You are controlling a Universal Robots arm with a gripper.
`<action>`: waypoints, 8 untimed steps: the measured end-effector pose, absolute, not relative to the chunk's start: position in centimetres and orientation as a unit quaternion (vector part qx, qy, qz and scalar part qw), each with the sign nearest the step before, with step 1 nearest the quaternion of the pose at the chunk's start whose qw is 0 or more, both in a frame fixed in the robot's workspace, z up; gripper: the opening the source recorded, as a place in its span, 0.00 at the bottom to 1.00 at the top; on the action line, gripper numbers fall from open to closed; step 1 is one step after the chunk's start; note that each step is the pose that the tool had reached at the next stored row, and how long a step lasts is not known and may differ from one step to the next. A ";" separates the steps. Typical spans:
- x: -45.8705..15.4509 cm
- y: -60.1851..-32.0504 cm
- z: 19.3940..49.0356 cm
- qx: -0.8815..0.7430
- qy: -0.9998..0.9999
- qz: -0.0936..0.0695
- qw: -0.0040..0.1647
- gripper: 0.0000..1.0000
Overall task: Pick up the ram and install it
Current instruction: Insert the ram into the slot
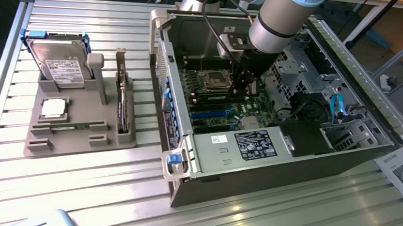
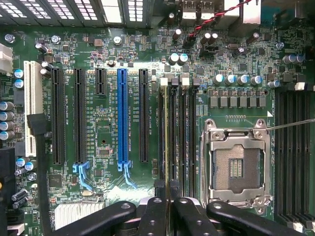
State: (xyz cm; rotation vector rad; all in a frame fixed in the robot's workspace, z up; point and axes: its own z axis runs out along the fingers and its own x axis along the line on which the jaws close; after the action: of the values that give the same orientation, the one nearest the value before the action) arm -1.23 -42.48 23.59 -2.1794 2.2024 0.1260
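Since the ram [image 2: 170, 140] must enter edge-first, the claw [image 2: 170, 202], pinched narrow on it, holds it upright along the memory slots [image 2: 185, 142] beside the processor socket [image 2: 237, 164], upper middle of the exterior view.

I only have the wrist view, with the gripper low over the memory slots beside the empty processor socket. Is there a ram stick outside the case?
Observer: Yes, a green stick stands on edge in the grey holder at the exterior view's left of the case.
Operator: Separate from the ram pinched in my gripper, then. Where's the processor?
Observer: The square silver processor sits in that holder, beside the standing hard drive.
Operator: How does the arm come in?
Observer: The arm reaches down through the case's open side.
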 end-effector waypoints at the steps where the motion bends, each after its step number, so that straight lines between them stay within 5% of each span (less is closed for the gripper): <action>1: -1.2 -42.5 23.6 -0.703 0.710 0.041 0.020 0.12; 8: -1.3 -42.5 23.3 -0.703 0.710 0.040 0.021 0.12</action>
State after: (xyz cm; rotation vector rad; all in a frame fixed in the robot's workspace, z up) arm -1.25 -42.48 23.26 -2.1791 2.2021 0.1249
